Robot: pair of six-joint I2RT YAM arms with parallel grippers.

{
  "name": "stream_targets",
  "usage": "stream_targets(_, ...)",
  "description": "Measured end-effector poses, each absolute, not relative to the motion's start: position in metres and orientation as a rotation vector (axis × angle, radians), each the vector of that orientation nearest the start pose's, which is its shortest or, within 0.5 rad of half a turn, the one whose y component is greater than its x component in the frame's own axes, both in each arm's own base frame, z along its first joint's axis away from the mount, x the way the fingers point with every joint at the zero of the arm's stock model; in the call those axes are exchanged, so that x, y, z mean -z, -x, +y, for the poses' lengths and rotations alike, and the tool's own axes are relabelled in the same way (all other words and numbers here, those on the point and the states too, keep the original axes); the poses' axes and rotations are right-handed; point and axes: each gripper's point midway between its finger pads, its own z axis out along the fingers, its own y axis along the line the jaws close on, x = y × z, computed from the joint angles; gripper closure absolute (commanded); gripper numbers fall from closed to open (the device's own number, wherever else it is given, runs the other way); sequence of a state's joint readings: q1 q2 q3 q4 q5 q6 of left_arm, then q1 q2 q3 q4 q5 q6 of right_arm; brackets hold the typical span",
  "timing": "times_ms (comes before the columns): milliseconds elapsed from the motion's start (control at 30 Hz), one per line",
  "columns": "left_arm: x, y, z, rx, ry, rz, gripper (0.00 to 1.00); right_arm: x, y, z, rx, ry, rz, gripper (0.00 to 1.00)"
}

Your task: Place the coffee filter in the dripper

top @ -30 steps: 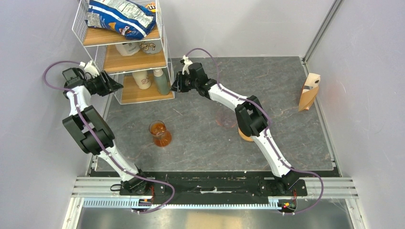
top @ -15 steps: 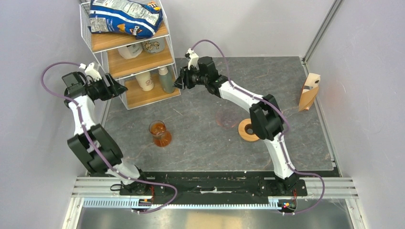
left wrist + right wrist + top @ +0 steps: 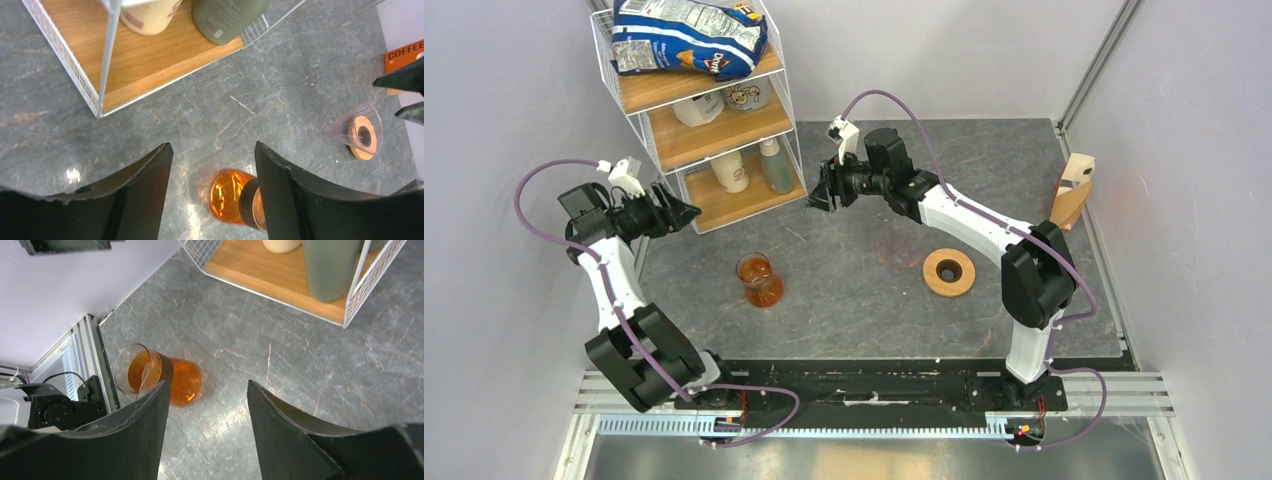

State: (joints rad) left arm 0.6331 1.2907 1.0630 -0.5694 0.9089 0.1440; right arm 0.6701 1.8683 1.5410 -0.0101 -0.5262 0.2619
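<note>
The dripper (image 3: 949, 271), a light-wood ring with a dark hole, sits on the grey table right of centre; the left wrist view shows the dripper (image 3: 354, 137) far off with a clear cone on it. A tan-brown sheet that looks like the coffee filter (image 3: 1062, 212) leans in a pale wooden stand by the right wall. My left gripper (image 3: 686, 211) hovers open and empty beside the rack's bottom shelf, jaws apart (image 3: 212, 145). My right gripper (image 3: 818, 193) hangs open and empty just right of the rack (image 3: 208, 382), well back-left of the dripper.
A white wire rack (image 3: 714, 120) with wooden shelves, bottles and a chip bag stands at the back left. An amber glass vessel (image 3: 759, 280) stands left of centre, below both grippers (image 3: 230, 195) (image 3: 185, 382). Walls close in on left and right.
Both grippers have let go of the rack, opened wider and drawn away from it; the rack has shifted and turned slightly rightward. The right arm swung off the dripper, uncovering it.
</note>
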Motion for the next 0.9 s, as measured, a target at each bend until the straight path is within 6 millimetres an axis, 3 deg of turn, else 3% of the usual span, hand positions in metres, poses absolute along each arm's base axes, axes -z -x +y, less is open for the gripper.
stream_targets(100, -0.210, -0.331, 0.070, 0.645, 0.087, 2.056, 0.39, -0.225, -0.357, 0.407, -1.099, 0.790, 1.904, 0.33)
stream_targets(267, -0.206, -0.364, 0.088, 0.692, 0.095, 2.035, 0.48, -0.221, -0.352, 0.399, -1.075, 0.809, 1.909, 0.33)
stream_targets(600, -0.206, -0.405, 0.107, 0.763, 0.162, 2.019, 0.58, -0.217, -0.359, 0.388, -1.054, 0.793, 1.925, 0.32)
stream_targets(800, -0.203, -0.436, 0.118, 0.772, 0.152, 2.003, 0.51, -0.217, -0.365, 0.383, -1.045, 0.778, 1.929, 0.31)
stream_targets(900, -0.201, -0.438, 0.116, 0.767, 0.120, 2.008, 0.45, -0.215, -0.366, 0.380, -1.040, 0.777, 1.936, 0.30)
